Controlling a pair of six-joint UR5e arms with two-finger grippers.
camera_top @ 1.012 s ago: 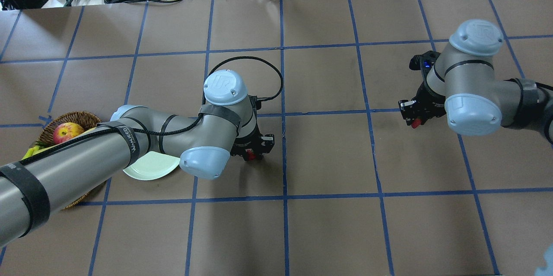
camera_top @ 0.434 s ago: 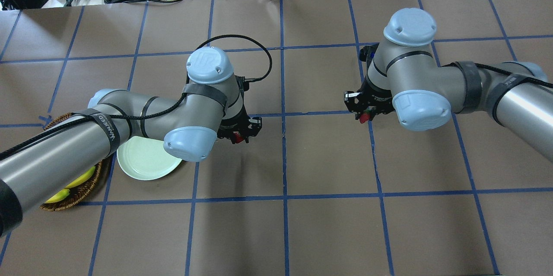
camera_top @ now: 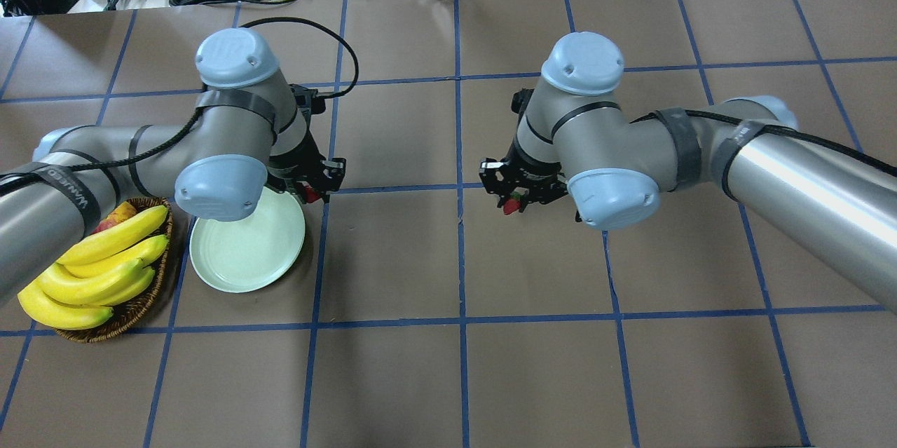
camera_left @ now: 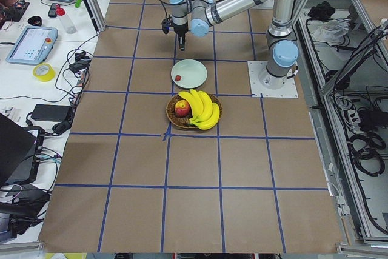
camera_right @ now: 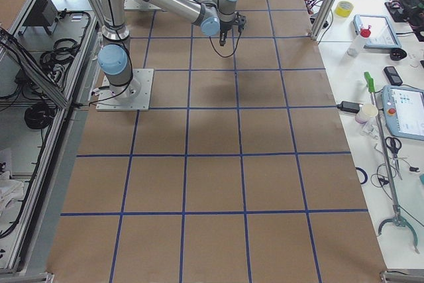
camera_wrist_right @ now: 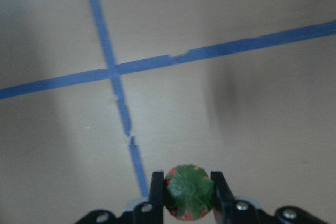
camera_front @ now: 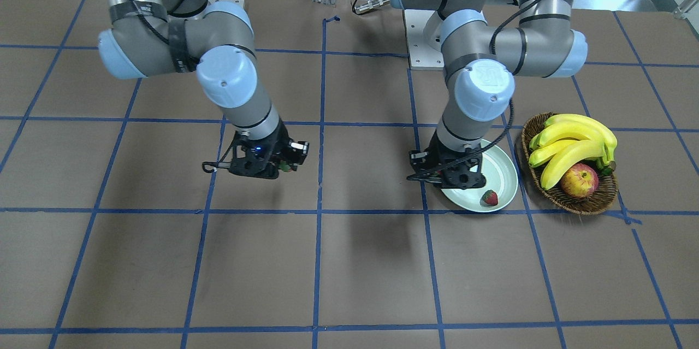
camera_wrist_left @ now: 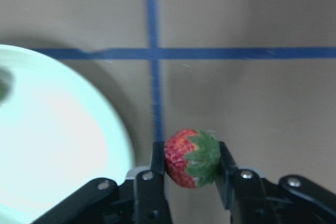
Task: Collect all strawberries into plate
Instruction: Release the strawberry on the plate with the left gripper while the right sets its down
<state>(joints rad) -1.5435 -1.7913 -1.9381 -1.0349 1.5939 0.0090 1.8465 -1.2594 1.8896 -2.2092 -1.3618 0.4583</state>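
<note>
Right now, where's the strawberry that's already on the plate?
In the front-facing view the strawberry lies on the plate, near its rim farthest from the robot, on the robot's left side next to the basket.

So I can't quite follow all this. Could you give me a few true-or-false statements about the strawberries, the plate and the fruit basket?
1. Each end effector grips a strawberry. True: the left end effector clamps the left strawberry, and the right end effector clamps the right strawberry.
2. The plate is empty. False: a third strawberry lies on the plate, near its rim.
3. The basket holds bananas and an apple. True.
4. The right end effector hangs above the basket. False: it is over bare table, well away from plate and basket.
5. The left strawberry rests on the plate. False: it is gripped in the air, beside the plate's rim.
</note>
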